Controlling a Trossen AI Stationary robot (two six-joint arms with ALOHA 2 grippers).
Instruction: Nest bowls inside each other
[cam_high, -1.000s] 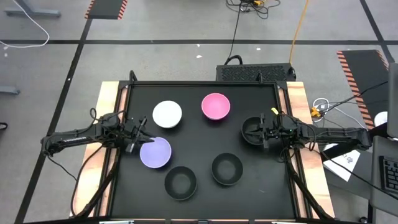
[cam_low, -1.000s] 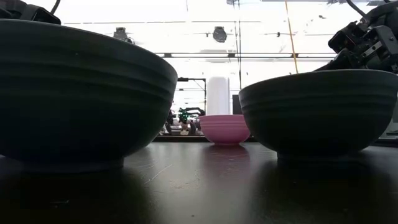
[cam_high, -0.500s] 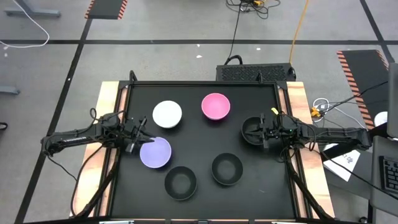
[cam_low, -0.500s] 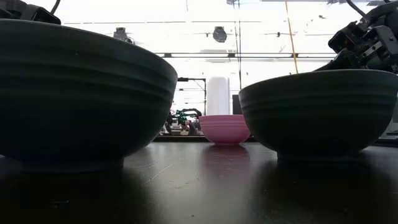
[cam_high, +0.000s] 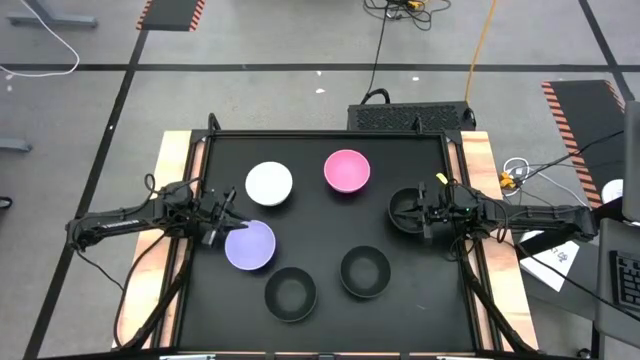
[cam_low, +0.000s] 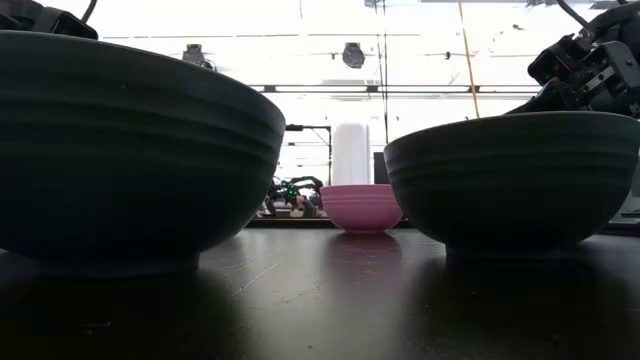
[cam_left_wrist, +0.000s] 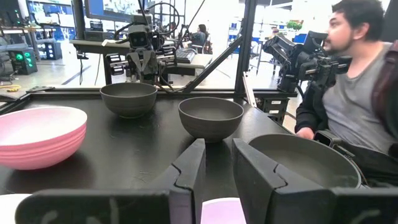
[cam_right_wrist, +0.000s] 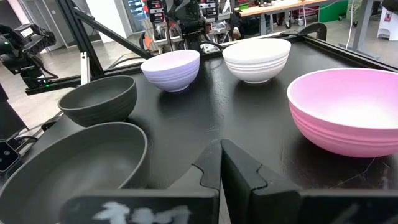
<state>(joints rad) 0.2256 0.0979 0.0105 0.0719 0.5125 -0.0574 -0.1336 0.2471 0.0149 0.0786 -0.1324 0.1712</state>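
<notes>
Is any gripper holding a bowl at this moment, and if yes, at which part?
No. The left gripper is open beside the purple bowl, and the right gripper is shut on nothing next to a black bowl.

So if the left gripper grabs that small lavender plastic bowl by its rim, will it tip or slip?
The lavender bowl looks thin-walled and rigid, so probably light and unlikely to flex. Its smooth curved sides narrow to a small base, so a rim pinch by the left gripper may let it swing or slip.
</notes>
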